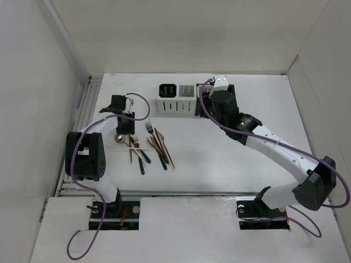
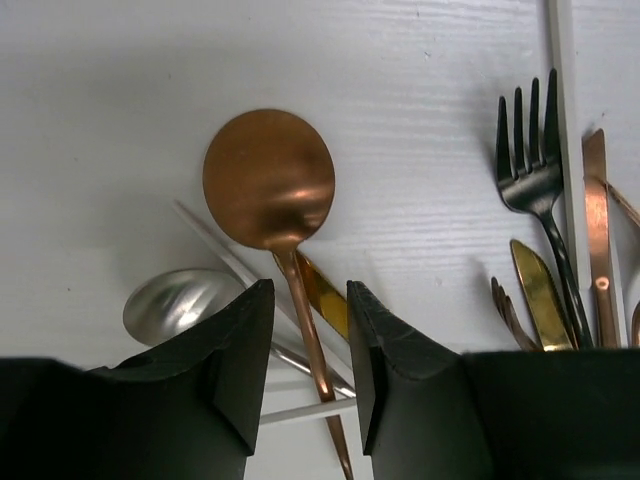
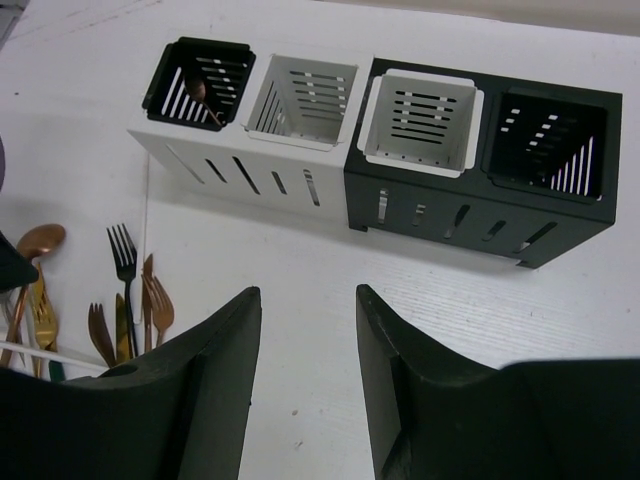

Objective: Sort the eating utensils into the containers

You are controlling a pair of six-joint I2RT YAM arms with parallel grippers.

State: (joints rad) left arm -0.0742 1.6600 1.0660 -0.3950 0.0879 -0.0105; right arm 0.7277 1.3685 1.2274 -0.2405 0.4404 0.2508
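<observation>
Nearest to me in the left wrist view are the dark fingers of the left hand [image 2: 308, 330]. They stand apart with the thin stem of a copper spoon [image 2: 268, 180] running up between them, a sliver of gap on each side, so I judge nothing is clamped yet. The right hand [image 3: 308, 330] hangs above the containers [image 3: 440, 215] with its fingers apart and nothing between them.

The white worktop [image 1: 219, 159] carries everything. The containers sit near the middle of its far edge: four slotted square boxes in a row, black, white, white, black. Only the black box at the left end shows anything inside, one copper piece [image 3: 200, 100]. The other three look bare to me.

So I reckon the sorting has barely begun. Nearly all the eating utensils [image 1: 151, 148] lie in a loose heap toward the left edge, about midway between the near and far edges. They are slim and overlapping: a black fork [image 2: 530, 160], gold and copper blades, white sticks, and a silver spoon [image 2: 180, 300] half hidden under my left finger. The copper spoon's bowl is round and matte and lies flat, and its stem crosses a white stick.
</observation>
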